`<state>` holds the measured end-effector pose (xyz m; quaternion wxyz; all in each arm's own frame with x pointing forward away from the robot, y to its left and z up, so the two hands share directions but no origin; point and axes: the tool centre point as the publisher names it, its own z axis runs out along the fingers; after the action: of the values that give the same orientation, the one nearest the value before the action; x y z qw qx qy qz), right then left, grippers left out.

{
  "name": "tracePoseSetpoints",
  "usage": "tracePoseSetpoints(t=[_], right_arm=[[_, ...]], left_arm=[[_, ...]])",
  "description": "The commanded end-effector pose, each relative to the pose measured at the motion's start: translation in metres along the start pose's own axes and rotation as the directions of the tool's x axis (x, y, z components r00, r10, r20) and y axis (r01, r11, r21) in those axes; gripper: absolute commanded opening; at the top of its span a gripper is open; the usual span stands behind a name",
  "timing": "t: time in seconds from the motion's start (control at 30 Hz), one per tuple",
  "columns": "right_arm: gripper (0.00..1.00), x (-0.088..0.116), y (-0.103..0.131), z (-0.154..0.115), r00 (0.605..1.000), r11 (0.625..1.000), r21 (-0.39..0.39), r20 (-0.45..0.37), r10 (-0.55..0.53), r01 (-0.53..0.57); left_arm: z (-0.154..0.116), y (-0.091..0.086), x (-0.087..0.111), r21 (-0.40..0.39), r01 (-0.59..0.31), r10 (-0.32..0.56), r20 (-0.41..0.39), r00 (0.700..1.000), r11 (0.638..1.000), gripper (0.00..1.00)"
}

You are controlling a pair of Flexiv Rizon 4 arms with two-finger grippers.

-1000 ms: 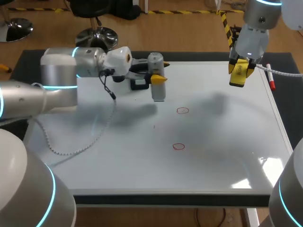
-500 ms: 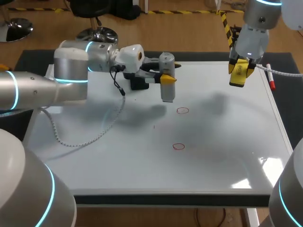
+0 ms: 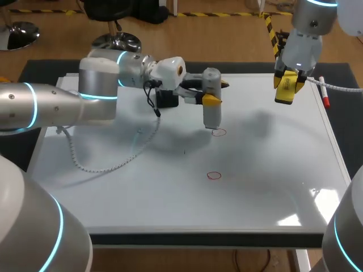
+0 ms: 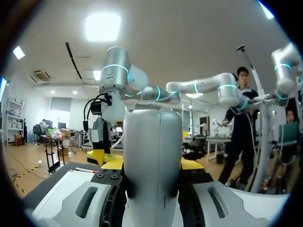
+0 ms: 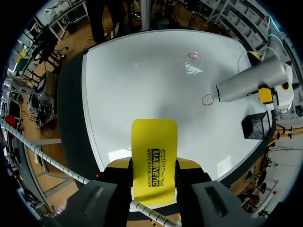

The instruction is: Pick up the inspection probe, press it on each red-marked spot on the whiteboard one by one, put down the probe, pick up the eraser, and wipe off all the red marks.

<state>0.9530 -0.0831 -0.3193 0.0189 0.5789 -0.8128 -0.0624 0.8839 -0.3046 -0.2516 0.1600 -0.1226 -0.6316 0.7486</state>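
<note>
Both clamped, left tool on probe, right tool on eraser

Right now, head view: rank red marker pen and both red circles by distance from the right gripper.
1. red marker pen, beside the right gripper, at the whiteboard's right edge.
2. red circle at the probe's tip, mid-board.
3. red circle nearer the front edge.

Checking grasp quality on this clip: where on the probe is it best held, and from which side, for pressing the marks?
Probably grip the probe on its grey upper body, sideways from the left, as the left gripper has it. It stands upright and is round, so jaws on two opposite sides hold it steady and leave the lower end free to press the red mark.
</note>
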Motion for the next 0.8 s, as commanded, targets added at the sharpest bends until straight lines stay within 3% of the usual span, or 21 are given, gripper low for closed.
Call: tracePoseSetpoints(t=[0.03, 0.8], right_arm=[[0.00, 0.001, 0.000, -0.001, 1.000, 1.000, 0.003, -0.001, -0.002, 0.002], [0.00, 0.001, 0.000, -0.001, 1.000, 1.000, 0.003, -0.001, -0.002, 0.002]], left_arm=[[0.004, 0.004, -0.005, 0.005, 0.005, -0.004, -0.033, 0.999, 1.000, 0.00], [0.020, 0.020, -0.003, -0.004, 0.029, -0.029, -0.071, 0.997, 1.000, 0.00]])
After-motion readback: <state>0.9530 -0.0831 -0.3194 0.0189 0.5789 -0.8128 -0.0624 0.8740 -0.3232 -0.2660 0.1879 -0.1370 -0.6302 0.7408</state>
